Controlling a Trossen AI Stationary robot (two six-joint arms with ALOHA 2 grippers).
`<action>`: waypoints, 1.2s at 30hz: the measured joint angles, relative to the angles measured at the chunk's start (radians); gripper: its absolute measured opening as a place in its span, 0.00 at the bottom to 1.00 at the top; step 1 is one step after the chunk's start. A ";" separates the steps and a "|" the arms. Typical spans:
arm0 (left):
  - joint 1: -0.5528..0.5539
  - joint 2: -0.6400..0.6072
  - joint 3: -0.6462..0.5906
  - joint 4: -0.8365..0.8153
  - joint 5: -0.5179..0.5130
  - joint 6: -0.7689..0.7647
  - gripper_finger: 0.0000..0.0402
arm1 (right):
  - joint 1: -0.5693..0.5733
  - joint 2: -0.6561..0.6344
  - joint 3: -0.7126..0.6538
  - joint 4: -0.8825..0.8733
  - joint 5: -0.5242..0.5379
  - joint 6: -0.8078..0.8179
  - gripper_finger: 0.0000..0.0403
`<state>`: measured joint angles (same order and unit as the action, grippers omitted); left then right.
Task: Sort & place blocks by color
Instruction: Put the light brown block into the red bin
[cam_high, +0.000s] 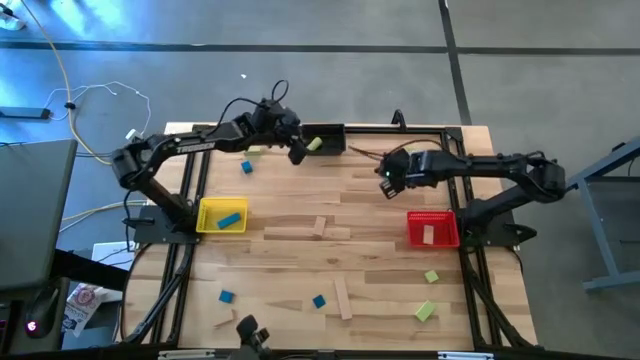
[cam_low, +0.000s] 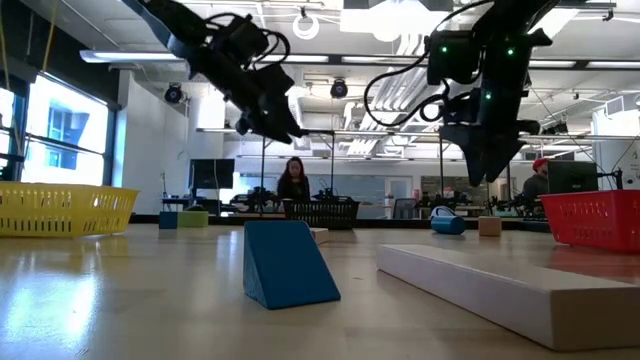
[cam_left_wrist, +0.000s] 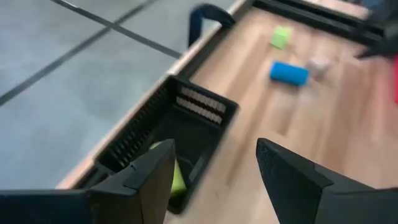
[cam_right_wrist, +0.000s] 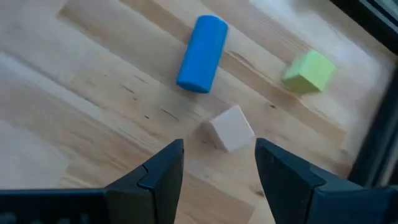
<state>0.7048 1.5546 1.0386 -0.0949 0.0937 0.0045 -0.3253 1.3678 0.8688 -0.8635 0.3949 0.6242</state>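
My left gripper (cam_left_wrist: 214, 171) hangs over the black bin (cam_left_wrist: 163, 134), jaws wide, green block (cam_left_wrist: 174, 171) inside below. Right gripper (cam_right_wrist: 217, 165) jaws apart, empty, above wood cube (cam_right_wrist: 230, 127); blue cylinder (cam_right_wrist: 201, 45) just beyond.

The left arm reaches from the counter's left edge toward the middle of the far edge, its elbow bent. The left claw (cam_high: 297, 152) hangs above the counter, fingers (cam_left_wrist: 292, 177) spread and holding nothing. The right arm stretches in from the right edge, and the right claw (cam_high: 388, 186) points down with its fingers (cam_right_wrist: 292, 177) apart, also holding nothing.
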 joint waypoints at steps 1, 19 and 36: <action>-0.012 -0.014 0.000 -0.027 0.000 0.009 0.53 | -0.020 0.000 0.000 0.013 -0.020 -0.046 0.46; -0.291 -0.073 -0.001 -0.279 -0.010 0.033 0.53 | -0.242 0.008 0.000 0.038 -0.213 -0.467 0.46; -0.353 -0.073 -0.001 -0.276 -0.027 0.033 0.53 | -0.257 0.219 0.000 0.073 -0.212 -0.494 0.46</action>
<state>0.3515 1.4818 1.0378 -0.3714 0.0666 0.0380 -0.5823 1.5866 0.8688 -0.7910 0.1832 0.1299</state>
